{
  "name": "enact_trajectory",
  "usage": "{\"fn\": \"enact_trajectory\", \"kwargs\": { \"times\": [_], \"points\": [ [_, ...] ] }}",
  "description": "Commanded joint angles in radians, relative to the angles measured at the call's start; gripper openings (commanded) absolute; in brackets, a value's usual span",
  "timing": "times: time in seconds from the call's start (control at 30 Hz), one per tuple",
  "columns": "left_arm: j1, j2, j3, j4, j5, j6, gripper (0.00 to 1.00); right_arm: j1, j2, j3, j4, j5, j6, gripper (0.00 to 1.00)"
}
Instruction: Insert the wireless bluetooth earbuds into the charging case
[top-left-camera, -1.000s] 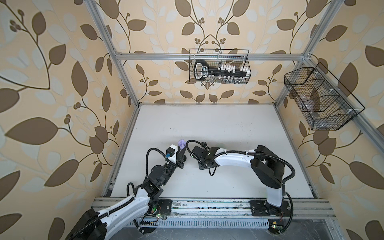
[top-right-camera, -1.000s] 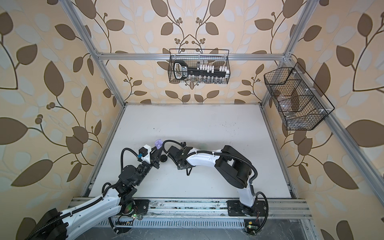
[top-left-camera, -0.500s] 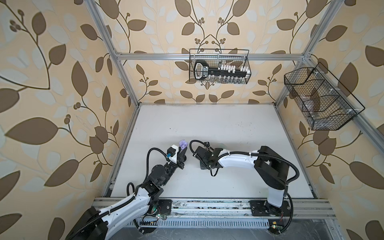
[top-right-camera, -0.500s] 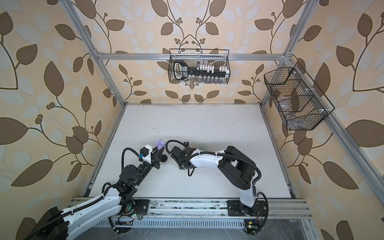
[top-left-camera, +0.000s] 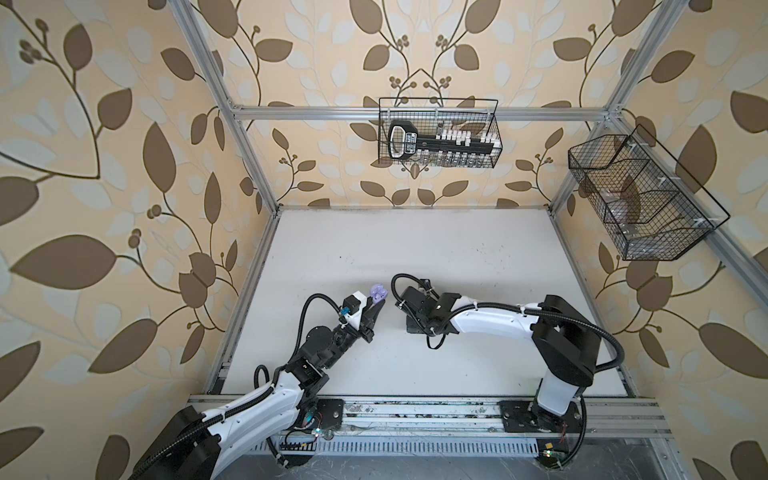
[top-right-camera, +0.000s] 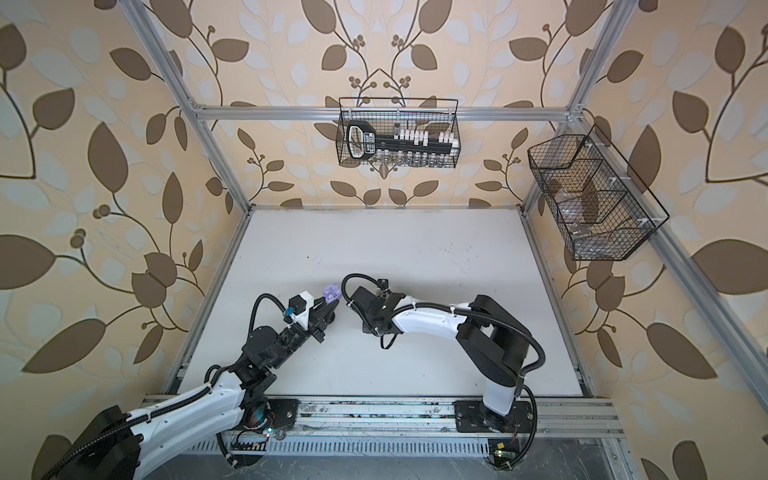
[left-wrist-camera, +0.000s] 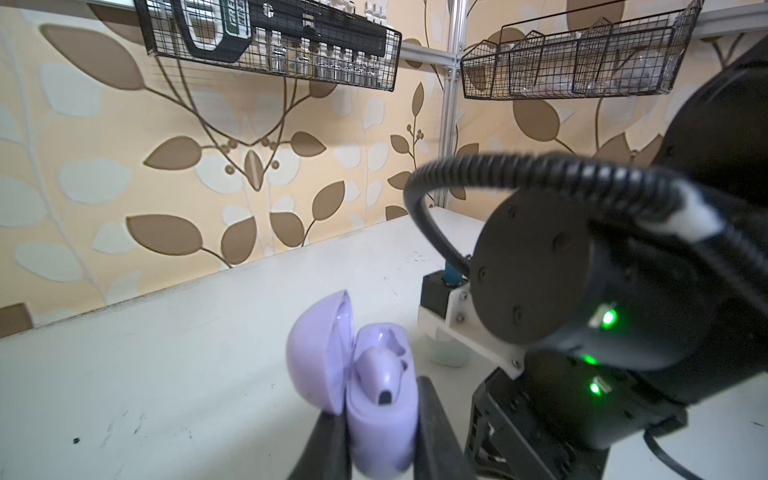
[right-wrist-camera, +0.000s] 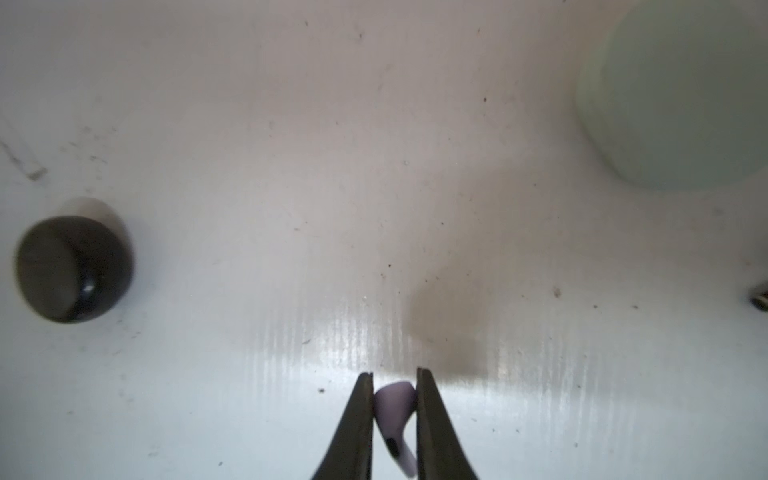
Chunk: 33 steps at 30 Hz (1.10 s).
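Right hand (right-wrist-camera: 395, 374) drew back, pinching lavender earbud (right-wrist-camera: 395, 409).

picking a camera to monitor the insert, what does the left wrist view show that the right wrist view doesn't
Only left wrist: the open lavender plastic charging case clamped in the left gripper, one lavender earbud seated inside it, and black wire baskets on the wall. Only right wrist: the right gripper pinching a second lavender stemmed earbud, and a rounded black case. Both: the white table and, it seems, a rounded pale mint case.
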<state>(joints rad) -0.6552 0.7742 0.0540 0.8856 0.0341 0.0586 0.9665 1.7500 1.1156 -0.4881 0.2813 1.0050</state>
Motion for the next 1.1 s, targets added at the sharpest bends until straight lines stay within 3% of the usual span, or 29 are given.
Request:
{"fn": "enact_trajectory", "kwargs": {
  "times": [0.0,0.63,0.93,1.07],
  "points": [
    [-0.008,0.022,0.037,0.095,0.059,-0.022,0.00,-0.004,-0.076,-0.036,0.031,0.023,0.075,0.18],
    [-0.008,0.104,0.054,0.165,0.160,-0.066,0.00,-0.012,-0.303,-0.050,0.102,0.128,0.105,0.25],
    [-0.007,0.042,0.047,0.036,-0.124,-0.107,0.00,-0.002,-0.298,-0.080,0.013,0.213,0.006,0.30],
    [-0.007,0.009,0.049,-0.053,-0.285,-0.137,0.00,0.026,-0.260,-0.106,0.087,0.228,-0.070,0.33]
  ]
}}
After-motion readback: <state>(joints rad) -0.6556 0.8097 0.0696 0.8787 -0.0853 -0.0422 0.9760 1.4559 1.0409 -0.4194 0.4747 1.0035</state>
